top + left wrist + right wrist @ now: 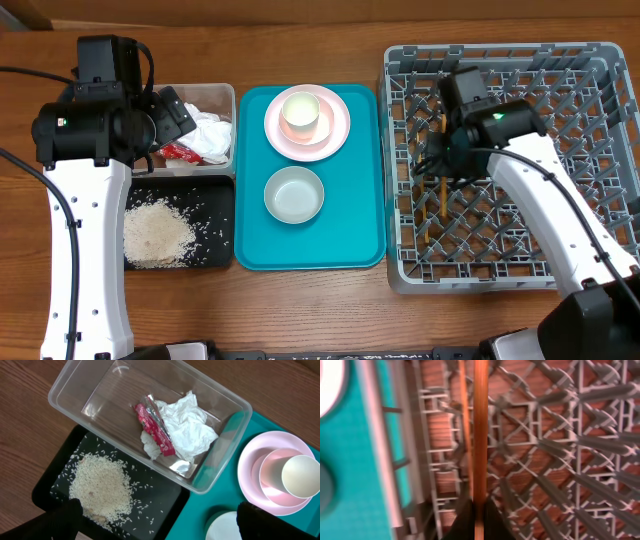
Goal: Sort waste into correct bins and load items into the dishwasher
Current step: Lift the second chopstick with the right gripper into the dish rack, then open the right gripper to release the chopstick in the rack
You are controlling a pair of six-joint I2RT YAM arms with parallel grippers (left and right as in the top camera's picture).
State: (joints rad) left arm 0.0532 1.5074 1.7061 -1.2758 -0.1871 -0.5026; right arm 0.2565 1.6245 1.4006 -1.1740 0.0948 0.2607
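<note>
The clear tub holds crumpled white tissue and the red wrapper. The black tray holds the rice heap. My left gripper is open and empty above these bins. The pink plate carries a stacked bowl and white cup. A whitish bowl sits nearer. My right gripper is shut on a wooden chopstick over the grey dish rack; a second chopstick lies beside it.
The flat teal tray sits between the bins and the rack, under the plate and bowl. Bare wooden table runs along the front edge.
</note>
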